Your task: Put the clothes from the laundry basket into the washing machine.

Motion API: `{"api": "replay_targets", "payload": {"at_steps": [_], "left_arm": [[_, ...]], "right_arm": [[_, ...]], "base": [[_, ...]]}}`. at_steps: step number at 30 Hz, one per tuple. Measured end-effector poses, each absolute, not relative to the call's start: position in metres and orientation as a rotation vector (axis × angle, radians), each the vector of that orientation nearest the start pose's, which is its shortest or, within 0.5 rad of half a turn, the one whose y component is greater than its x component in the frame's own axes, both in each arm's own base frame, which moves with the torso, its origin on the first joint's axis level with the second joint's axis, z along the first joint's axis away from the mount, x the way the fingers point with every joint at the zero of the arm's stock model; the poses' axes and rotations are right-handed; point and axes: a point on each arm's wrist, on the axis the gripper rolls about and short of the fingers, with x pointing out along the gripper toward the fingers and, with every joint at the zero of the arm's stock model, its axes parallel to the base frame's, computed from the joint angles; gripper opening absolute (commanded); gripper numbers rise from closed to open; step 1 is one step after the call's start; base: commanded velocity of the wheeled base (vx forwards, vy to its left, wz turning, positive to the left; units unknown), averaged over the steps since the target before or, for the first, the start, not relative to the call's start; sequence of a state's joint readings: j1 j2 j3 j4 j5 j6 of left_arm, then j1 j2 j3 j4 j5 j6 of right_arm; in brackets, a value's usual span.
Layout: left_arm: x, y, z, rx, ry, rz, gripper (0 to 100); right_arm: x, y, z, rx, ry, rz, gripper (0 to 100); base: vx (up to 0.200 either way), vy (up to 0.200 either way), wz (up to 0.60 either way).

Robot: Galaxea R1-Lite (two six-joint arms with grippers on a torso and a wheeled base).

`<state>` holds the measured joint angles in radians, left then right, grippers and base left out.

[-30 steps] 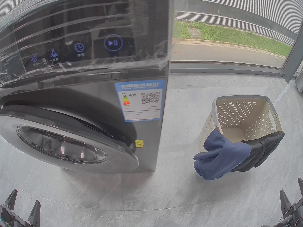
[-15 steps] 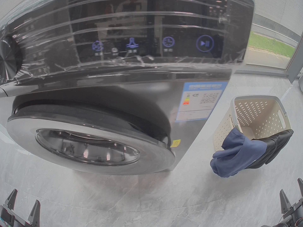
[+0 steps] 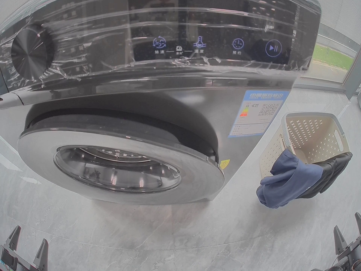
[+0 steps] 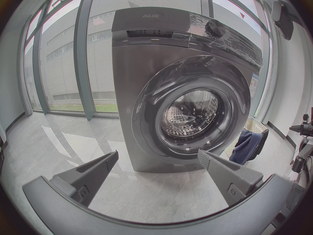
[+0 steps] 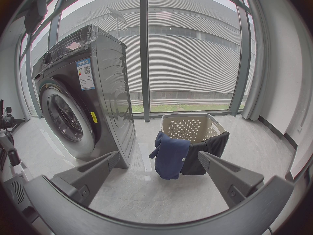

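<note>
Washer (image 3: 158, 106): grey, on floor (image 3: 188, 230), round door (image 3: 120, 170) shut.
Basket (image 3: 312, 132): beige, on floor near washer's right side, not touching it.
Blue top (image 3: 287, 181): draped over basket's near rim, mostly outside.
Black top (image 3: 332, 170): over same rim, touching blue top.
L gripper (image 4: 157, 153): low, facing washer door, jaws wide open, nothing held.
R gripper (image 5: 158, 154): low, facing basket, well apart from it, jaws wide open, nothing held.

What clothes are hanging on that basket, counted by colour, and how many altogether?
Blue garment: 1
Black garment: 1
Total: 2, both draped over the near rim of the laundry basket.
</note>
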<state>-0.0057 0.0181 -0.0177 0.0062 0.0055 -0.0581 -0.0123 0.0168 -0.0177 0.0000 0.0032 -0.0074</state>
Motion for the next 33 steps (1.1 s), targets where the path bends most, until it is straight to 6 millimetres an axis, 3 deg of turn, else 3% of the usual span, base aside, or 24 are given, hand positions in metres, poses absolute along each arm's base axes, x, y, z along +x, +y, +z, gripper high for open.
{"api": "replay_targets", "payload": {"at_steps": [4, 10, 28, 33], "left_arm": [[-0.0227, 0.0003, 0.0802, -0.058, 0.007, -0.001, 100], [-0.0227, 0.0003, 0.0802, -0.058, 0.007, 0.000, 100], [-0.0227, 0.0003, 0.0802, -0.058, 0.007, 0.000, 100], [-0.0227, 0.0003, 0.0802, -0.058, 0.006, 0.000, 100]], "right_arm": [[-0.0228, 0.0003, 0.0808, -0.007, -0.002, -0.008, 100], [-0.0228, 0.0003, 0.0809, -0.007, -0.002, -0.007, 100], [-0.0228, 0.0004, 0.0808, -0.007, -0.002, -0.008, 100], [-0.0228, 0.0003, 0.0809, -0.007, -0.002, -0.007, 100]], "base": [[0.000, 0.000, 0.00], [0.000, 0.200, 0.00], [0.000, 0.000, 0.10], [0.000, 0.200, 0.00]]}}
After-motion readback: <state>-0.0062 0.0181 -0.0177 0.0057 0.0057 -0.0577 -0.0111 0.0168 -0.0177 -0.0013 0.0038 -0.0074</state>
